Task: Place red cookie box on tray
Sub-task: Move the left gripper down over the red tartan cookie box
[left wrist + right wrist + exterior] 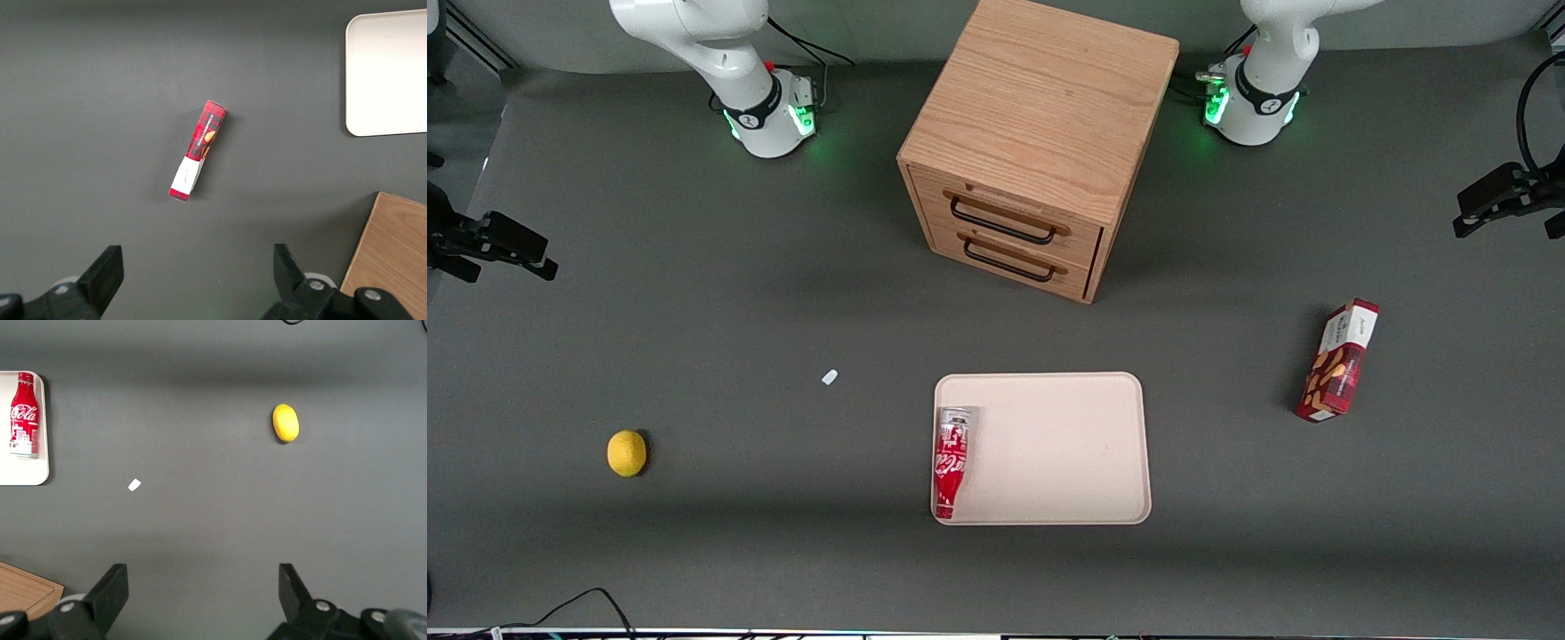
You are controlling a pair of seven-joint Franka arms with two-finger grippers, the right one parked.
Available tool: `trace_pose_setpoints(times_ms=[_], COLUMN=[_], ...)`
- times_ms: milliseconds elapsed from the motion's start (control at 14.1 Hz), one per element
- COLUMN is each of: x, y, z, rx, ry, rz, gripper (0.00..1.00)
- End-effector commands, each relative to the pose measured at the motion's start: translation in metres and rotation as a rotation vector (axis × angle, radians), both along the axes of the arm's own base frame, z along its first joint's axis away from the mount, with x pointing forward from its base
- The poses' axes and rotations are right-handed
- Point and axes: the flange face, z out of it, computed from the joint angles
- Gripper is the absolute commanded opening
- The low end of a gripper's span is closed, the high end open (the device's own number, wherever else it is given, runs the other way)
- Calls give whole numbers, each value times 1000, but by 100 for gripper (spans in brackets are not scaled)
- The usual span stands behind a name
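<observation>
The red cookie box [1338, 360] lies on the dark table toward the working arm's end, apart from the tray. It is slim, dark red tartan with a white end panel. The cream tray [1067, 444] lies flat in front of the drawer cabinet, nearer the front camera. In the left wrist view my gripper [198, 273] is open and holds nothing. It hangs high above the table, with the box [198, 149] lying well clear of both fingers and a corner of the tray [387, 73] also in sight. The gripper shows at the right edge of the front view.
A red cola can [951, 462] lies in the tray along the rim toward the parked arm's end. A wooden drawer cabinet [1040, 133] stands at mid-table. A yellow lemon [626, 452] and a small white scrap [830, 377] lie toward the parked arm's end.
</observation>
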Motion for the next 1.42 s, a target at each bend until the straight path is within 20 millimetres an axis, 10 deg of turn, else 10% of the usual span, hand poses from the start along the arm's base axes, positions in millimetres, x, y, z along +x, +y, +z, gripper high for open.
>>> trace_pose_setpoints(times_ms=[0, 567, 1346], x=[-3, 17, 37], y=[-1, 5, 19], z=[4, -59, -263], rx=[5, 11, 89], ry=[-8, 95, 91], rz=[-6, -21, -211], gripper=[100, 100, 100])
